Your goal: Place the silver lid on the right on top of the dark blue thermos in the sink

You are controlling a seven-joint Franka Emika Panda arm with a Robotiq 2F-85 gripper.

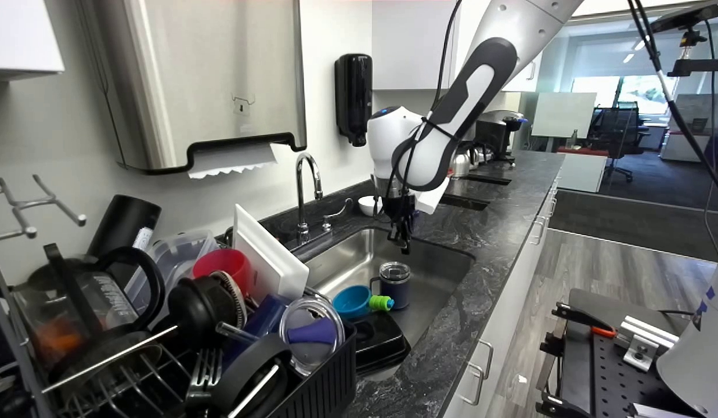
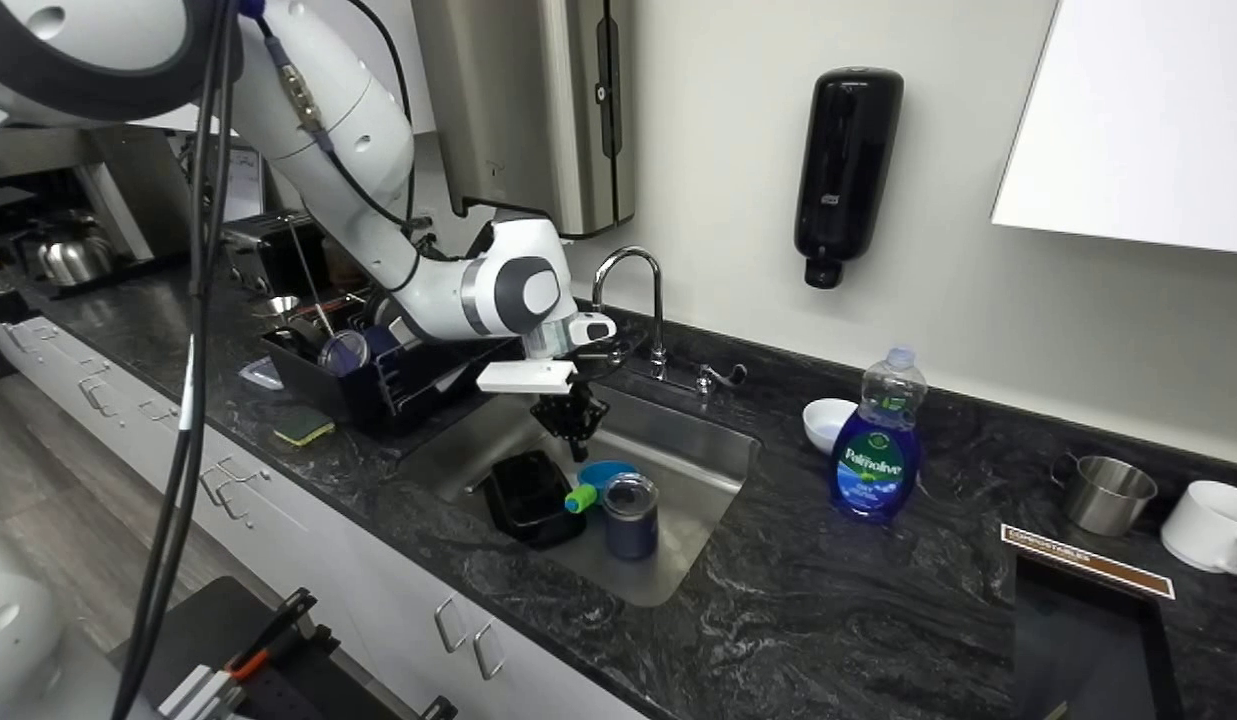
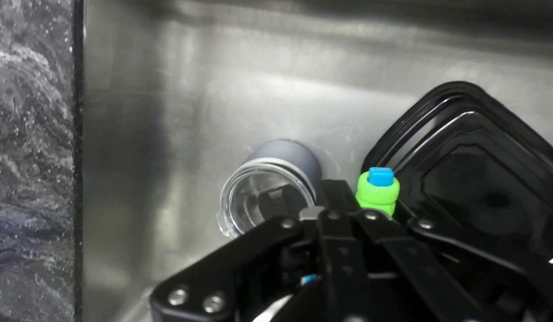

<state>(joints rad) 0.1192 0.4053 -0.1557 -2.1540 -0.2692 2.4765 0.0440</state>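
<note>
Atop thermos point(image 3: 295, 154); part-hidden lid point(image 3: 261, 193), apparently

The arm point(image 1: 480, 87), white with dark grey covers, slopes down from the upper right to the left in an exterior view, its base point(image 1: 698, 348) standing at the near right. In an exterior view the arm point(image 2: 373, 180) slopes from the upper left down to the right, with the base at the near left. The wrist point(image 1: 390, 139) is bent, and the gripper point(image 1: 405, 247) hangs below it, pointing almost straight down. The black fingers point(image 2: 579, 447) are together, forming a narrow tip.
</note>
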